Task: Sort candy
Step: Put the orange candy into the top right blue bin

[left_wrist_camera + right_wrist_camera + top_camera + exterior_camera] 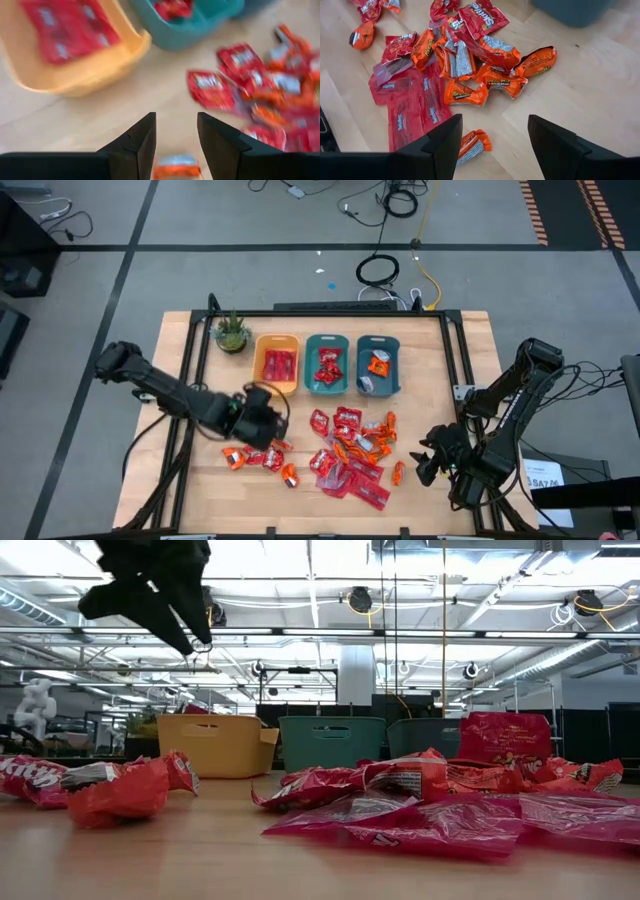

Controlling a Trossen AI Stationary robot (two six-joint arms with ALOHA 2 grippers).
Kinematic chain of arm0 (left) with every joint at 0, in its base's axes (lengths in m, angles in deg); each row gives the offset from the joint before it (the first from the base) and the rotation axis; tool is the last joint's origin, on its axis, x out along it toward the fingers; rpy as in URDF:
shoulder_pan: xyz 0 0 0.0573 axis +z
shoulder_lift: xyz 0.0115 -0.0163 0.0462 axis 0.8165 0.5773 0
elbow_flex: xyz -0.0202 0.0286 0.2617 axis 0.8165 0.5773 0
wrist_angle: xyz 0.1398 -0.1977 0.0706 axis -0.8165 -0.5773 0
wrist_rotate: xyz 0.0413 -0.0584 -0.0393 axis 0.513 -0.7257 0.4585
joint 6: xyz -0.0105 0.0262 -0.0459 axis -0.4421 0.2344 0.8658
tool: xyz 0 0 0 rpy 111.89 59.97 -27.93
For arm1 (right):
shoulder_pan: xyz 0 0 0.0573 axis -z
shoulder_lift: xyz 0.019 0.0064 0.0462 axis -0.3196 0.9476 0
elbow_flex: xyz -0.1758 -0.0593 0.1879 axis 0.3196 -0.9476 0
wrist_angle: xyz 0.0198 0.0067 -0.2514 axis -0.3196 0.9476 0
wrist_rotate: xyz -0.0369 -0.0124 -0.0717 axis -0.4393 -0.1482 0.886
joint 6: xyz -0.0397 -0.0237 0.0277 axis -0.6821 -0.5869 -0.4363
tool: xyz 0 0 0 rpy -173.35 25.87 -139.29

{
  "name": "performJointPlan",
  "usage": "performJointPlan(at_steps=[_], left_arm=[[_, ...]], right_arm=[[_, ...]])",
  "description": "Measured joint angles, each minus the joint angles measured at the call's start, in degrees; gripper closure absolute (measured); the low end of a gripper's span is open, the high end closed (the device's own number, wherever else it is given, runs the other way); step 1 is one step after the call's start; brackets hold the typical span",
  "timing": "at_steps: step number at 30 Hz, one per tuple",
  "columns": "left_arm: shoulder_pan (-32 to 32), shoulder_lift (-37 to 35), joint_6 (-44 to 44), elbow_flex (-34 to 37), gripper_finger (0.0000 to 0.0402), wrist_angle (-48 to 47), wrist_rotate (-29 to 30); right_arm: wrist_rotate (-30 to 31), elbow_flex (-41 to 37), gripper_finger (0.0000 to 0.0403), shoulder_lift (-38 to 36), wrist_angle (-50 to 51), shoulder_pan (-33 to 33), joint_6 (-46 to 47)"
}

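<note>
Wrapped candy lies in a heap (350, 452) at the table's middle, with a smaller group (252, 458) to its left. At the back stand a yellow bin (276, 364), a teal bin (327, 364) and a blue-teal bin (378, 366), each with candy inside. My left gripper (262, 425) hangs open high above the table between the yellow bin and the small group, nothing between its fingertips (176, 125). My right gripper (428, 465) is open right of the heap, above the table. An orange wrapped piece (472, 145) lies on the wood below its fingers.
A small potted plant (232, 333) stands at the back left beside the yellow bin. A dark frame (455, 360) runs along the table's sides. Bare wood (430, 410) lies between the heap and the right edge, and along the near edge.
</note>
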Motion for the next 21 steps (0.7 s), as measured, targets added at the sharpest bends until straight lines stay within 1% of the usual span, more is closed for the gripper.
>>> performJointPlan(at_steps=[2,8,15,17,21], left_arm=[[-2.06,1.48,-3.54,0.05,0.0249,2.12,0.0],[-4.51,4.77,-22.47,0.05,0.0249,5.91,-0.56],[-4.52,8.71,-42.14,0.03,0.0249,7.45,-9.32],[-4.32,10.13,-46.58,0.03,0.0249,7.54,-10.48],[-3.28,12.74,-50.83,0.03,0.0249,7.82,-10.85]], right_arm=[[0.0,0.0,0.0186,0.0,-0.33,0.0,-1.13],[-0.04,0.0,0.0186,0.0,-0.97,0.0,-2.87],[-0.07,0.0,0.0186,0.0,-2.35,0.0,-3.14],[-0.07,0.0,0.0186,0.0,-2.73,0.0,-3.24],[-0.07,0.0,0.0186,0.0,-3.08,0.0,-2.79]])
